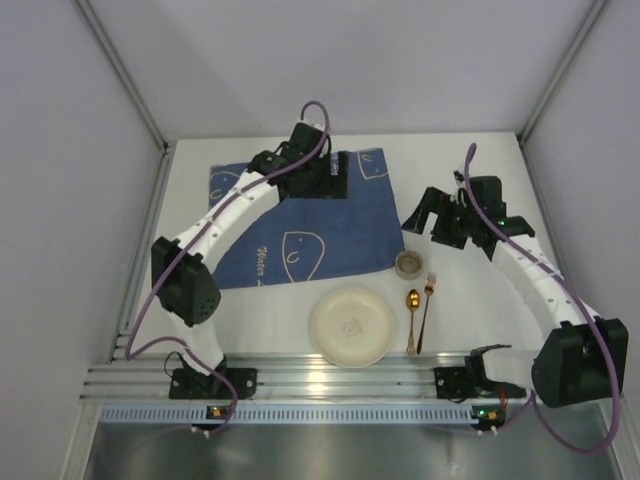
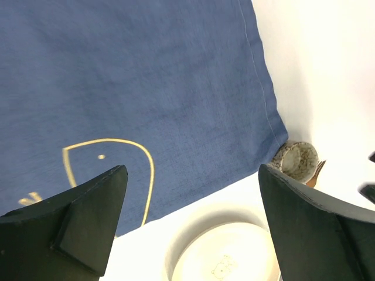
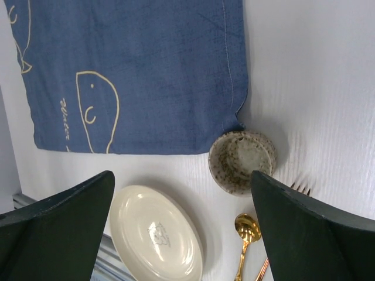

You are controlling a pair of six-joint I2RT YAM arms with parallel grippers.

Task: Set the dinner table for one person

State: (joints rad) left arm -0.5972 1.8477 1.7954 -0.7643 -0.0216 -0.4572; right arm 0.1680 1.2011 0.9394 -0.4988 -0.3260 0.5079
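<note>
The dinner table (image 1: pixel 470 160) is a white tabletop. A blue cloth (image 1: pixel 300 225) with fish outlines lies spread on its far left half. A cream plate (image 1: pixel 352 327) sits near the front edge. Right of it lie a gold spoon (image 1: pixel 412 315) and a copper fork (image 1: pixel 427 305), with a speckled cup (image 1: pixel 411 265) behind them at the cloth's corner. My left gripper (image 1: pixel 330 175) hovers over the cloth's far edge, open and empty (image 2: pixel 193 234). My right gripper (image 1: pixel 422 215) hangs above the cup, open and empty (image 3: pixel 181 234). The right wrist view shows plate (image 3: pixel 155 234), cup (image 3: pixel 242 159) and spoon (image 3: pixel 246 231).
An aluminium rail (image 1: pixel 330 378) with both arm bases runs along the near edge. Grey enclosure walls (image 1: pixel 70 200) close in the left, right and far sides. The left arm's links stretch across the cloth's left part.
</note>
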